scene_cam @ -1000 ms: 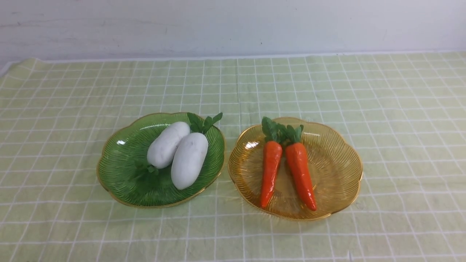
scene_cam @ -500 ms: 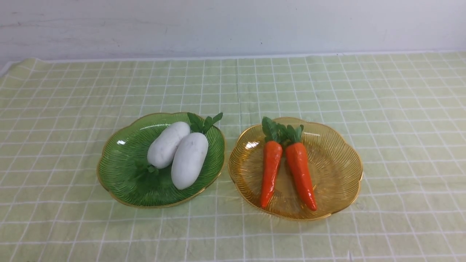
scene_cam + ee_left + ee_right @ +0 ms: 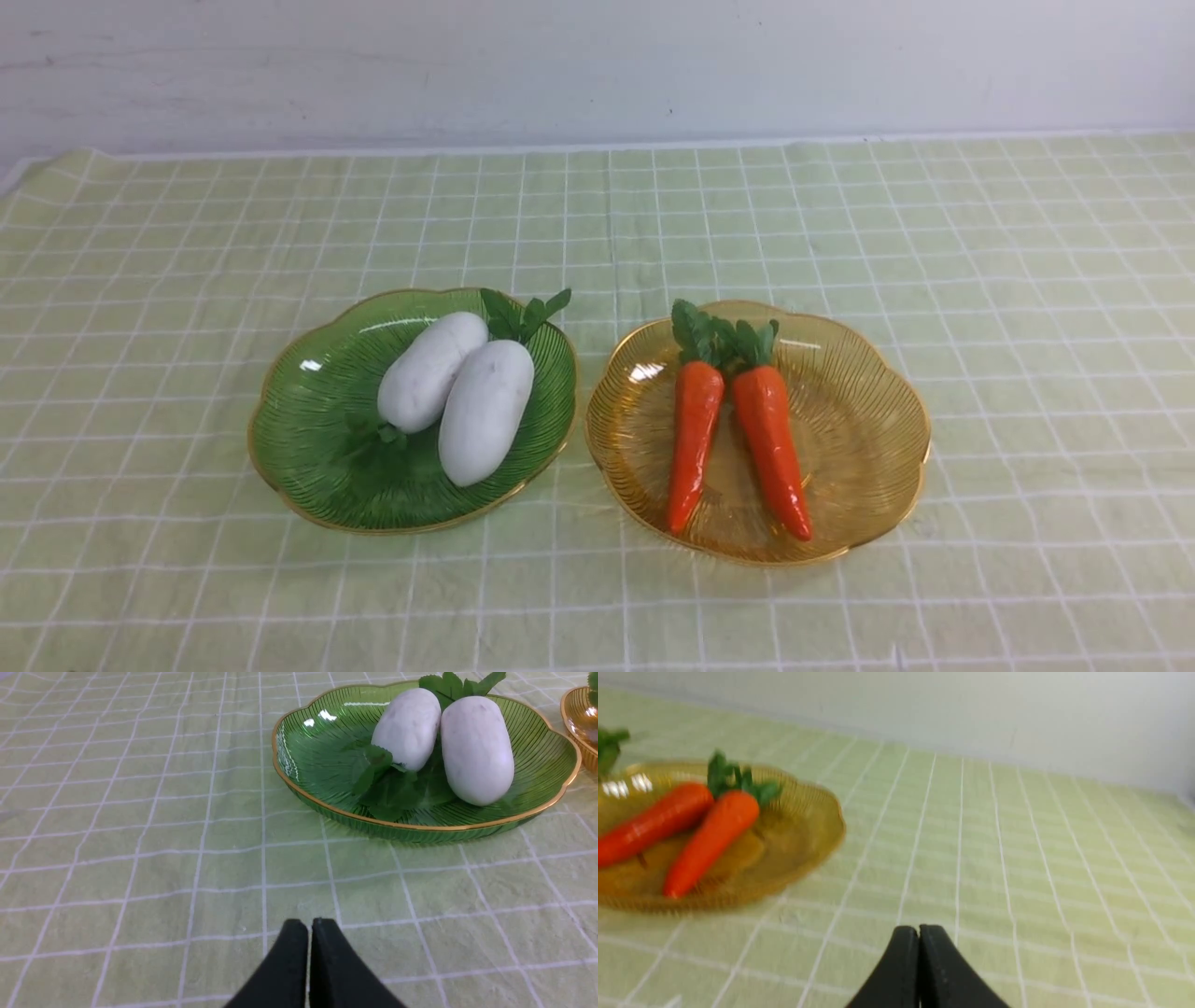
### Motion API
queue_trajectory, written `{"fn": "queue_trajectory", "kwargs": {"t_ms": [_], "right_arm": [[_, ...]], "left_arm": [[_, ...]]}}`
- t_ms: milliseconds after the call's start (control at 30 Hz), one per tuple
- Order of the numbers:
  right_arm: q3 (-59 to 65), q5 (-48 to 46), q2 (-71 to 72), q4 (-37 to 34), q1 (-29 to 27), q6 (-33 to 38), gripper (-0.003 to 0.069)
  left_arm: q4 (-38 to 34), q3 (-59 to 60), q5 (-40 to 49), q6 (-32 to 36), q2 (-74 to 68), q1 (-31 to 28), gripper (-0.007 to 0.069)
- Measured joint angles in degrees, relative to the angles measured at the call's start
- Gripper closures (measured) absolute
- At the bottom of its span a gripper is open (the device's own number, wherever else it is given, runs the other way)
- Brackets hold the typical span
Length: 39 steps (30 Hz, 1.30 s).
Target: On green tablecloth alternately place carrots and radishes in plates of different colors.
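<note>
The green tablecloth (image 3: 187, 233) covers the whole surface. The green plate (image 3: 322, 760) lies ahead of the left claw (image 3: 310, 926), holding both radishes (image 3: 476, 749) side by side. The amber plate (image 3: 803, 826) with both carrots (image 3: 710, 840) sits ahead of the right claw (image 3: 919, 933). Both claws hover low over bare cloth, fingers pressed together, empty.

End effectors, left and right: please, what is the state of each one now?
Left end effector: closed, holding nothing.
Right end effector: closed, holding nothing.
</note>
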State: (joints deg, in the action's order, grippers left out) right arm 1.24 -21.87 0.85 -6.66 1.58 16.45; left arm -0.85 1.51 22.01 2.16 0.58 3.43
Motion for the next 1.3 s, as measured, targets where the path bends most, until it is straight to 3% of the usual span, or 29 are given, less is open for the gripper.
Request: {"fn": "queue_trajectory", "kwargs": {"t_ms": [1300], "right_arm": [[-0.05,-0.83,0.00,-0.47,-0.60,-0.83,0.0673]], "left_arm": [[-0.11,0.00,-0.01,0.00,0.00,-0.09,0.0632]]}}
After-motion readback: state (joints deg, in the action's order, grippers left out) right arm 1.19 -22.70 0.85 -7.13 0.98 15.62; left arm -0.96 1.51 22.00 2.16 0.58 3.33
